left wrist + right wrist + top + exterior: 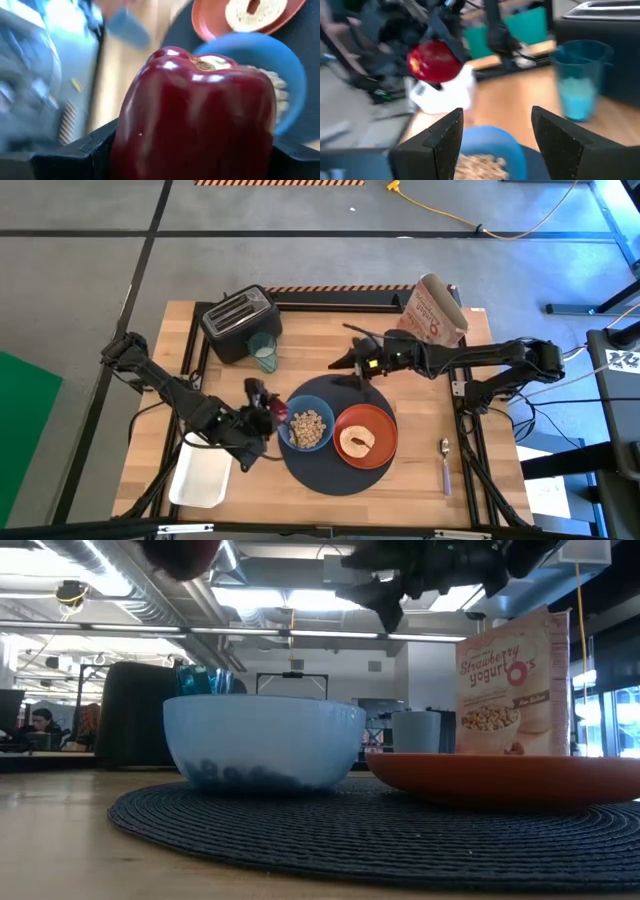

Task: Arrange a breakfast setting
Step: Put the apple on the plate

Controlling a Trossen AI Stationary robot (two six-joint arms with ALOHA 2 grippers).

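My left gripper (268, 412) is shut on the small dark-red fruit (195, 115), just left of the blue bowl (306, 428). The bowl holds cereal and rests on the round dark mat (335, 475). Beside it the orange plate (380, 425) carries the round toasted bread (356, 442). The teal glass (263, 352) stands by the toaster. The purple-handled spoon (445, 463) lies on the wood to the right of the mat. My right gripper (345, 365) is open and empty above the mat's far edge. My left gripper pinches the fruit's two opposite sides (125, 150) between its two fingers (85, 152), coming from the table's left. The fruit is lifted clear of the table, as the right wrist view (434, 61) shows, its stem dimple (207, 62) turned toward the left wrist camera.
A black toaster (240, 323) stands at the far left, a red-and-white cereal box (435, 310) at the far right, and a white container (203, 472) at the near left. Bare wood lies to the right of the mat around the spoon.
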